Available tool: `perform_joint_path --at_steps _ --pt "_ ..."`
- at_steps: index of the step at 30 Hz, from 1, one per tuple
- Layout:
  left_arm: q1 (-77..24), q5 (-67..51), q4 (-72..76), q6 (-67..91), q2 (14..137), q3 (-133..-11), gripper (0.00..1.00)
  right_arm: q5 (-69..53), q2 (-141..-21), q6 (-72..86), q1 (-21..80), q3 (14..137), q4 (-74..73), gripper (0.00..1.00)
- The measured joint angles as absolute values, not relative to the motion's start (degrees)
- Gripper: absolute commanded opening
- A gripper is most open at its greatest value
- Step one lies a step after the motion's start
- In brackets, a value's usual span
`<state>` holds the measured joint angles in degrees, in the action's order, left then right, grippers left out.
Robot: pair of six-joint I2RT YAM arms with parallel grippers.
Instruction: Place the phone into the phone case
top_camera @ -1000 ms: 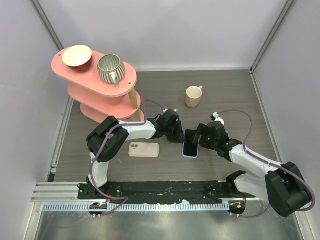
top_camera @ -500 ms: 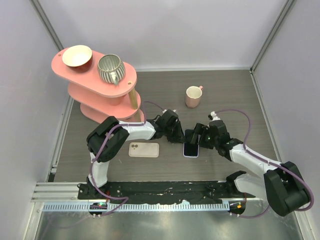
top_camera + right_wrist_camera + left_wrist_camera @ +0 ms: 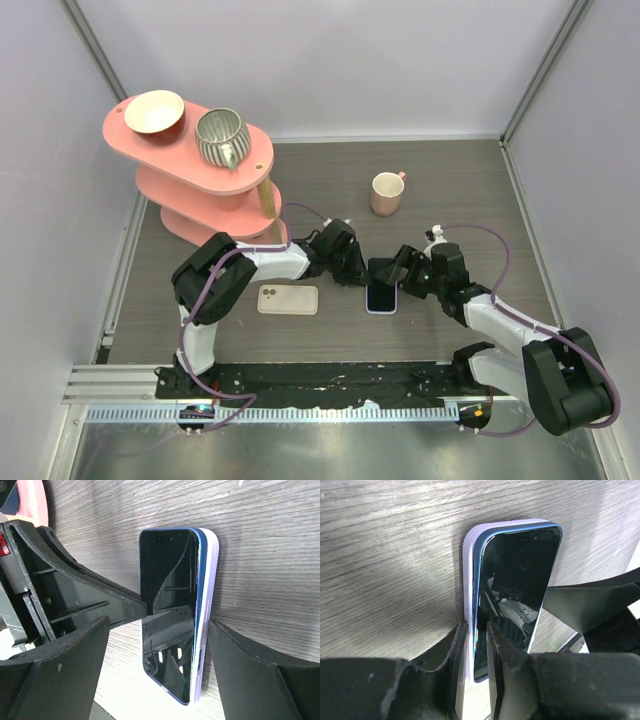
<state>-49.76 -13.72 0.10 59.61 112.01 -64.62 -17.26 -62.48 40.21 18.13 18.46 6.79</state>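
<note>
Since a second ago the right arm's wrist has drawn a little to the right on the counter (image 3: pixel 450 190), away from the phone, while the left arm and the phone lie much as they did. At the far left a pink shelf (image 3: pixel 140 148) carries a cream bowl (image 3: pixel 153 110) and a striped pot (image 3: pixel 221 136) on its top tier. Near its foot, a beige slab (image 3: pixel 288 299) the shape of a phone lies flat, with a camera cut-out at its left end. Just right of it, the left claw (image 3: pixel 475 627) is narrow. It pinches one long side of the lilac phone case (image 3: pixel 468 570), with one finger outside the case wall and the other on the screen. The phone (image 3: pixel 517 580), blue-rimmed and dark-screened, lies face up inside that case in the middle of the counter. Its blue rim shows above the lilac wall along the long sides, and whether it is pressed fully home cannot be told. Behind it, well apart, a pink mug (image 3: pixel 386 193) stands upright. To the right, the right claw (image 3: pixel 159 622) is spread wide, with the phone and case between its two fingers and a gap on one side only. One finger of the left claw reaches the phone's far edge in the right wrist view.
</note>
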Motion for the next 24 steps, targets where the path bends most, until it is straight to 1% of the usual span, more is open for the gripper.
perform_joint_path --at_steps 10,15,16,18,19,24 --pt "-49.82 -13.56 -0.21 59.61 111.87 -64.62 0.24 -20.47 -62.74 42.46 17.69 16.97 11.25 0.83" --pt "-49.82 -13.54 -0.34 59.59 111.79 -64.62 0.24 -20.88 -62.74 42.28 17.52 17.50 10.24 0.79" --pt "-49.82 -13.54 -0.34 59.59 111.79 -64.62 0.24 -20.82 -62.74 41.93 17.52 17.78 9.52 0.77" --pt "-49.82 -13.54 -0.30 59.59 111.79 -64.62 0.24 -20.62 -62.72 41.25 17.52 18.28 8.27 0.70" --pt "-49.82 -13.56 -0.27 59.59 111.79 -64.62 0.24 -20.47 -62.63 40.82 17.52 18.33 7.90 0.64" --pt "-49.82 -13.54 -0.36 59.59 111.68 -64.62 0.24 -19.57 -62.61 39.86 17.34 18.33 7.03 0.56"
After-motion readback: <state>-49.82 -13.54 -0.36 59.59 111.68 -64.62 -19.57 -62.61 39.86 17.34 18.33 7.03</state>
